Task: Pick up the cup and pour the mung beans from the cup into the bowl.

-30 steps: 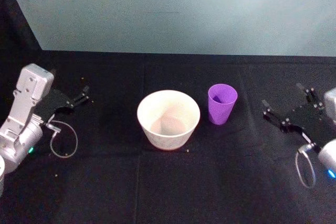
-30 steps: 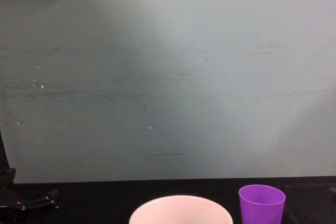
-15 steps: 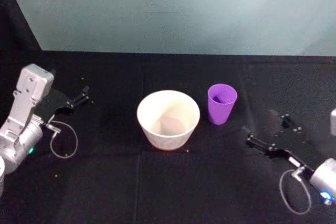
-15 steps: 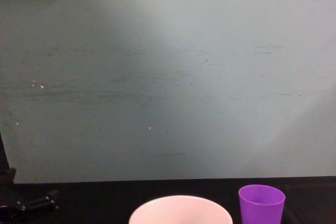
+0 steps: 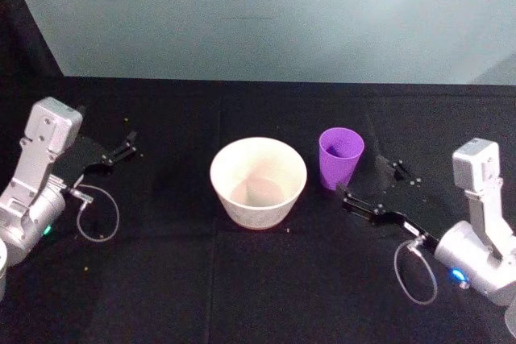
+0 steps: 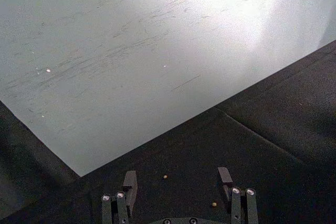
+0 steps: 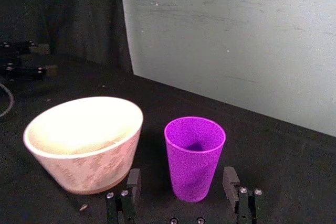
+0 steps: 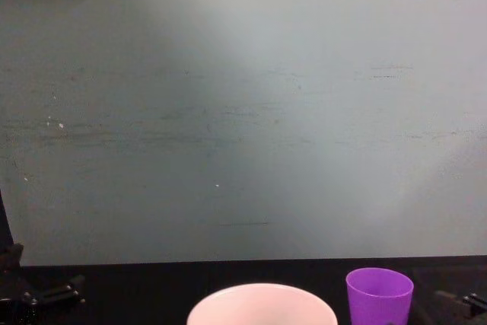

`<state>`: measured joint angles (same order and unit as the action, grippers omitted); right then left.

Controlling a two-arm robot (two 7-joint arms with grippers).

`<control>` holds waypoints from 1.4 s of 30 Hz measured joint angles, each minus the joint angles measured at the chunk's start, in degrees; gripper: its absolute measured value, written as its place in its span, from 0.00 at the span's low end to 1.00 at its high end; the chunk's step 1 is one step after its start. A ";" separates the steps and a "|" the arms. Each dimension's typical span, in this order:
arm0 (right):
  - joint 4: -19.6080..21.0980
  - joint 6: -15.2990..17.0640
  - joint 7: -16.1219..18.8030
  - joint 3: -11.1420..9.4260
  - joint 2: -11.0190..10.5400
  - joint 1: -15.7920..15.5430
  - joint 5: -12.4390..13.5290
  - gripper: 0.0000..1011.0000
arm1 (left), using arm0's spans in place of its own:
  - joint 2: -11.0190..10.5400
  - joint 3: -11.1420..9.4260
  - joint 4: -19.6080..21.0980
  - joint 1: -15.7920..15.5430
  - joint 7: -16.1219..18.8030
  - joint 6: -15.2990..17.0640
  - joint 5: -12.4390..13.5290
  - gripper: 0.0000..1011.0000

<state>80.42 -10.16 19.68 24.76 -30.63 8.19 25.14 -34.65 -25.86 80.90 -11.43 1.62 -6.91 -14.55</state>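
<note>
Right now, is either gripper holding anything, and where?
Nothing. The right gripper is open, short of the cup; the left gripper is open, off to the left.

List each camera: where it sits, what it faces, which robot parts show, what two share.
Head: up high, looking down on the bowl, cup, left gripper and right gripper.
Chest: low, facing the wall; grippers at bottom corners.
Left wrist: faces wall and table; open jaws show.
Right wrist: faces the cup ahead of its open jaws, bowl beside.
Head and right wrist share cup and bowl.
</note>
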 joint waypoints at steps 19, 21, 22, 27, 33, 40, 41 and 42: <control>-9.88 -2.63 1.39 -0.37 7.03 5.47 -2.89 0.99 | 0.00 0.00 0.00 0.00 0.00 0.00 0.00 0.99; -10.51 -2.76 1.63 -0.49 7.49 5.90 -2.96 0.99 | 0.00 0.00 0.00 0.00 0.00 0.00 0.00 0.99; -10.81 -2.80 1.75 -0.55 7.75 6.12 -3.02 0.99 | 0.00 0.00 0.00 0.00 0.00 0.00 0.00 0.99; -12.32 -3.05 2.40 -0.86 9.06 7.30 -3.48 0.99 | 0.00 0.00 0.00 0.00 0.00 0.00 0.00 0.99; -13.58 -3.08 2.50 -1.37 10.33 8.31 -4.27 0.99 | 0.00 0.00 0.00 0.00 0.00 0.00 0.00 0.99; -14.57 -2.92 2.66 -2.01 11.46 9.19 -5.01 0.99 | 0.00 0.00 0.00 0.00 0.00 0.00 0.00 0.99; -14.72 -2.88 2.72 -2.06 11.58 9.29 -5.14 0.99 | 0.00 0.00 0.00 0.00 0.00 0.00 0.00 0.99; -15.01 -2.75 2.77 -2.13 11.82 9.48 -5.35 0.99 | 0.00 0.00 0.00 0.00 0.00 0.00 0.00 0.99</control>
<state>65.41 -12.91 22.45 22.63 -18.80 17.66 19.79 -34.65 -25.86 80.90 -11.43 1.62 -6.91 -14.55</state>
